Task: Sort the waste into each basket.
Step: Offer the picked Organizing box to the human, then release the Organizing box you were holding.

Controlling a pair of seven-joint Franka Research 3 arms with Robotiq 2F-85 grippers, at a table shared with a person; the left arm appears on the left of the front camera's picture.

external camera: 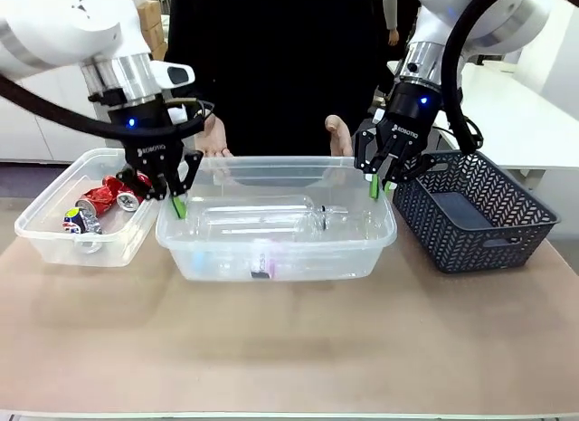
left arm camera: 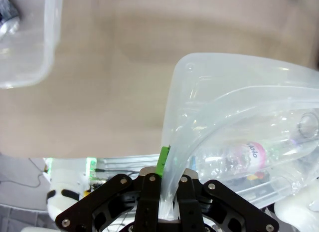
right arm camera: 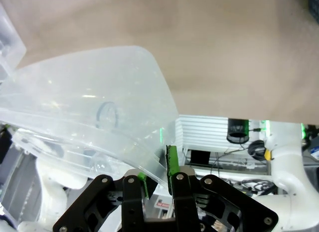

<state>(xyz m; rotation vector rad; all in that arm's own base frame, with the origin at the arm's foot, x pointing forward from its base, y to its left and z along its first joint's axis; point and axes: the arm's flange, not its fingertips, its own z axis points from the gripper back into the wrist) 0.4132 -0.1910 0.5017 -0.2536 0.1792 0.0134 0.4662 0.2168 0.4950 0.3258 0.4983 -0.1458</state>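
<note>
Tub [external camera: 276,249]: thin clear plastic, light, flexes; take by rim.
Left end effector [external camera: 179,204]: clenched on tub rim.
Right end effector [external camera: 378,187]: clenched on opposite rim.
Bottles [external camera: 271,220]: light, loose, prone to roll inside.

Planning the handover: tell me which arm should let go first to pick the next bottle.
Neither is clearly better. The left gripper and right gripper are both shut on the rim of the bottle tub, one at each end. Releasing either would probably tip it.

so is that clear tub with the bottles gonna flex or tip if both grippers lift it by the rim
Probably flexes somewhat: the clear tub looks thin-walled, and the left gripper and right gripper each pinch only a narrow bit of rim. Likely light, holding just clear plastic bottles. The bottles lie on their sides, so they may roll and shift the load.
</note>
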